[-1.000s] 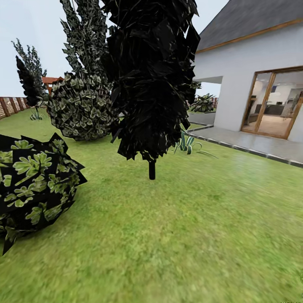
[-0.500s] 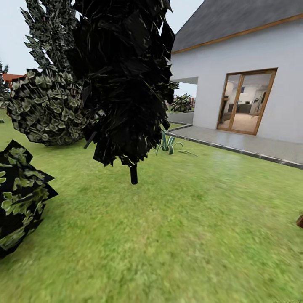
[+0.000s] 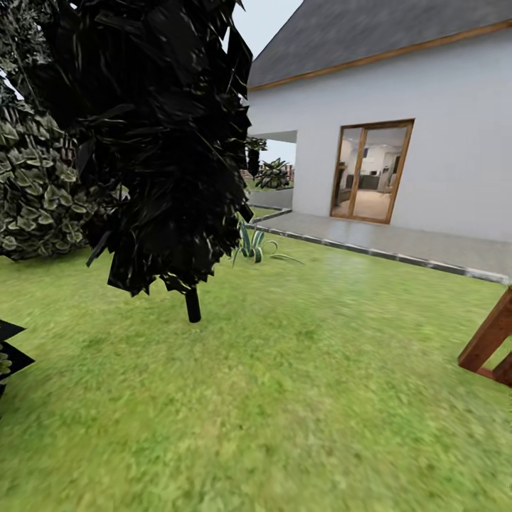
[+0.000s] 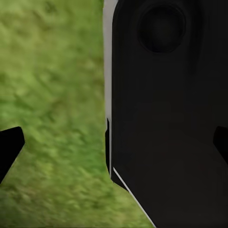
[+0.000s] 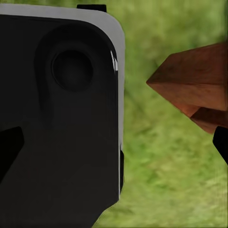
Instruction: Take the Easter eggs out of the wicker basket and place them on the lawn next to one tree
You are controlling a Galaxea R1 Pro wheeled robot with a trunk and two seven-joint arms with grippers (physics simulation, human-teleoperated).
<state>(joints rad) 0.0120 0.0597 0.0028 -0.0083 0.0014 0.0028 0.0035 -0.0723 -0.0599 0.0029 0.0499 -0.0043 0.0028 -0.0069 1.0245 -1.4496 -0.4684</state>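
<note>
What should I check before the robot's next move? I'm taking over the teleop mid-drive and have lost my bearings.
1. Wicker basket and eggs located: not ok; the head view holds lawn, house and plants.
2. A tree to aim for: ok; a dark-crowned tree stands on the grass ahead, left of centre.
3. Path on the right: not ok; a brown wooden piece juts in at the right edge.
4. Left claw free: ok; fingertips apart, nothing held between them.
5. Right claw free: ok; fingertips apart, nothing held.
6. Which way to the basket: cannot tell.
</note>
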